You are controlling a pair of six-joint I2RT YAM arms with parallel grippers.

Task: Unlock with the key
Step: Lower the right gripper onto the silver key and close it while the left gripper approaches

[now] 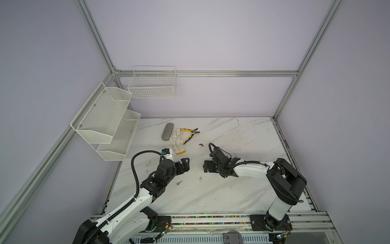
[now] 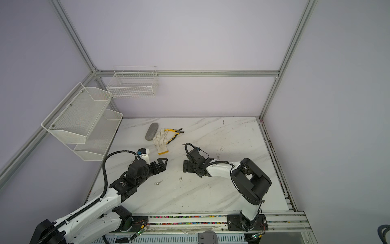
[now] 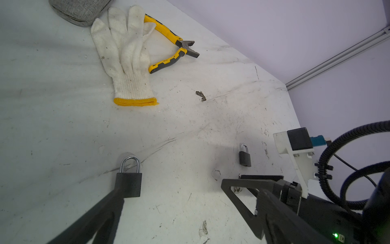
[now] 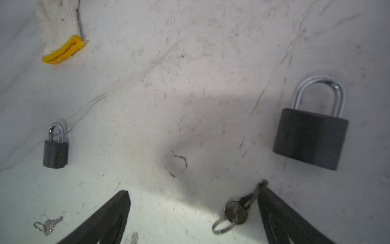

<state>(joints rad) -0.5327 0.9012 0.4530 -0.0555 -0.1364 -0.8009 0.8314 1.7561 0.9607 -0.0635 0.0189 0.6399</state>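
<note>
Two black padlocks lie flat on the marble table between my grippers. One padlock (image 3: 128, 182) (image 4: 55, 152) sits at the tip of a left gripper finger. The other padlock (image 4: 310, 137) (image 3: 244, 157) lies just beyond the right gripper. A ringed key (image 4: 236, 211) rests against the inner side of one right finger. A second small key (image 1: 179, 182) (image 2: 158, 182) (image 4: 47, 226) lies beside the left arm. The left gripper (image 1: 185, 163) (image 2: 163, 163) (image 3: 193, 194) and the right gripper (image 1: 205, 166) (image 2: 184, 166) (image 4: 193, 190) face each other, both open and holding nothing. Both top views hide the padlocks.
A white glove (image 1: 177, 140), yellow-handled pliers (image 1: 190, 134) and a grey case (image 1: 167, 131) lie behind the grippers. White mesh shelves (image 1: 105, 120) hang on the left wall and a wire basket (image 1: 153, 84) on the back wall. A dark scrap (image 1: 201, 144) lies mid-table.
</note>
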